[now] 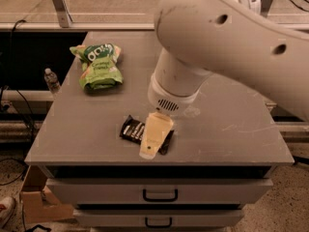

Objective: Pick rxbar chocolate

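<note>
**A:** Camera view first. Where do you have the rxbar chocolate?

**B:** The flat, dark brown-black wrapper with white lettering, the rxbar chocolate point(132, 128), lies flat near the front edge of the grey tabletop point(231, 129), about midway across and turned slightly askew. You see its left end clearly. The middle is covered.

**A:** Covered by what?

**B:** By the gripper point(152, 147), a cream-coloured plastic piece pointing down and toward the front edge, right over the bar. From here you cannot tell how wide it stands, whether it touches the wrapper, or whether it has hold of it.

**A:** And above that?

**B:** The thick white arm point(217, 42) comes in from the upper right, its round vented wrist just behind the bar.

**A:** Anything else on the table?

**B:** A crumpled green chip bag point(98, 64) at the back left, well apart from the bar. Off the left side, lower down, stands a small clear water bottle point(51, 81). Under the top you have two grey drawers point(159, 192) with dark handles, and a brown cardboard box point(34, 197) on the floor at the left.
</note>
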### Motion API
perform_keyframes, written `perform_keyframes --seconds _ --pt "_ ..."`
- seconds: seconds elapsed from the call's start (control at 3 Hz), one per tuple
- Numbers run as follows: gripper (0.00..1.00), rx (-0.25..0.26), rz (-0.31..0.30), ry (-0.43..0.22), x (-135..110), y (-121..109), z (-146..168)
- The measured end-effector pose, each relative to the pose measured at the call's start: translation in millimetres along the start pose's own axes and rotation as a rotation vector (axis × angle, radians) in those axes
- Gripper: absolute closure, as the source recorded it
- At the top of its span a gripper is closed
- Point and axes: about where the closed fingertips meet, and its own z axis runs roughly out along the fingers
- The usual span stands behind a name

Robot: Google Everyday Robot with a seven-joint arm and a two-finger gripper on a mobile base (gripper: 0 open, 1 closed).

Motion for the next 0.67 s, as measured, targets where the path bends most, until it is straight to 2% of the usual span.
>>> perform_keyframes --seconds 0.67 --pt "0.0 -0.007 -0.029 -0.022 -33 6 27"
